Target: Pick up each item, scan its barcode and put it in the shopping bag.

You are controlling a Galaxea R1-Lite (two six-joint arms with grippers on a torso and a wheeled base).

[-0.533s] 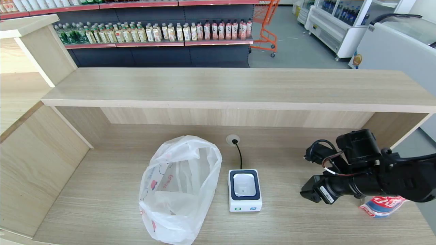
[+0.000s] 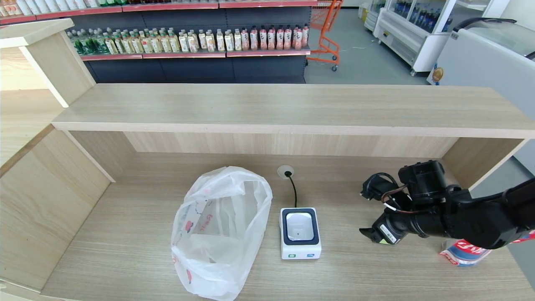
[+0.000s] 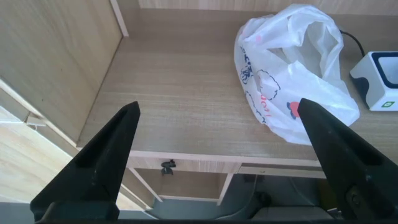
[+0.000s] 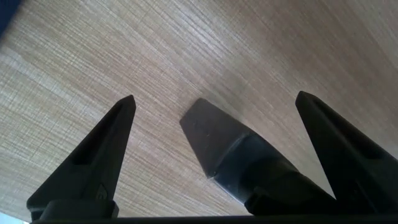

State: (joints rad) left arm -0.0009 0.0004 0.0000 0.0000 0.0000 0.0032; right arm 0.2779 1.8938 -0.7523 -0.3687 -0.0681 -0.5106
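My right end effector (image 2: pixel 366 232) hangs low over the surface (image 2: pixel 125 251), to the right of the scanner (image 2: pixel 300 233) and apart from it. In the right wrist view its fingers (image 4: pixel 87 168) stand wide apart with a dark item between them, on the wood grain. A red, white and blue packet (image 2: pixel 463 253) lies on the surface near the right edge, partly hidden under my right arm. It is behind the end effector, not in it.

The bag (image 2: pixel 219 230) is white, thin plastic with red print. It slumps on the surface just left of the scanner, its mouth open upward. I cannot tell whether anything lies inside it. The scanner is a white box with a dark-framed window facing up. A black cable (image 2: pixel 293 190) runs from its far side to a round hole (image 2: pixel 286 171) in the surface.

My left end effector (image 3: pixel 219 104) is held over the near left edge of the surface, its fingers (image 3: pixel 99 168) spread and empty. Past them lie the bag (image 3: pixel 292 68) and, beyond it, a corner of the scanner (image 3: pixel 376 71).
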